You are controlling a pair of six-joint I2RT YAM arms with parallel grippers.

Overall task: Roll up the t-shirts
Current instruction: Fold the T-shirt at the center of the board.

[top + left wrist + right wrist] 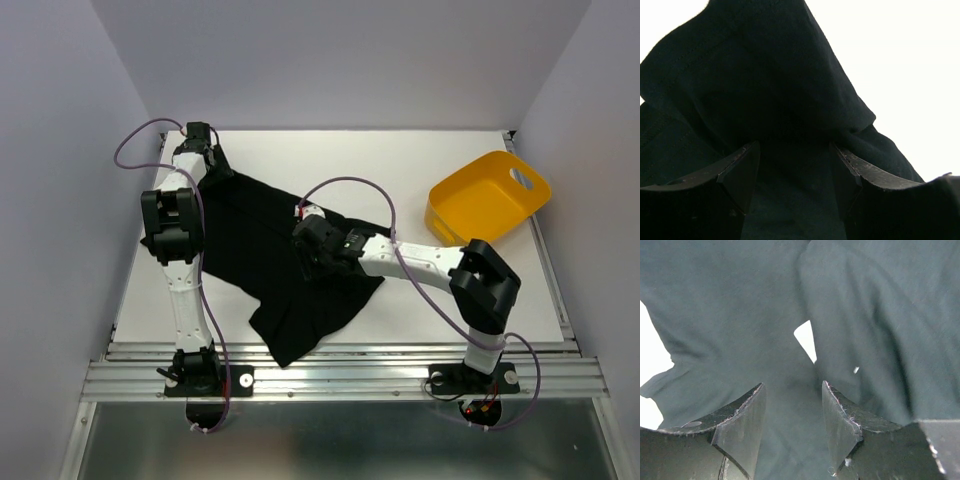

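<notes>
While its jaws stand apart with nothing pinched between them, the right gripper (793, 390) hangs low over the black t-shirt (730, 315), fingertips pointing down at the cloth. Whether the pads touch the fabric cannot be told. Just ahead of those fingertips two folds of the shirt meet, and a small wedge of the white table (806, 340) shows through between them. More bare table shows off to that gripper's left, past the ragged edge of the cloth.

The left gripper (795, 150) is open too, its two fingers spread wide with dark fabric lying between and below them. Straight ahead of it the shirt rises in a creased hump, and bright table surface lies beyond, up and to the right.

From above, the shirt is spread crumpled across the table between the two grippers: the left one sits at its far corner, the right one over its middle. Behind the right gripper, back past that arm's elbow and well apart from the cloth, a yellow tub (440, 215) rests tilted near the table's edge.
</notes>
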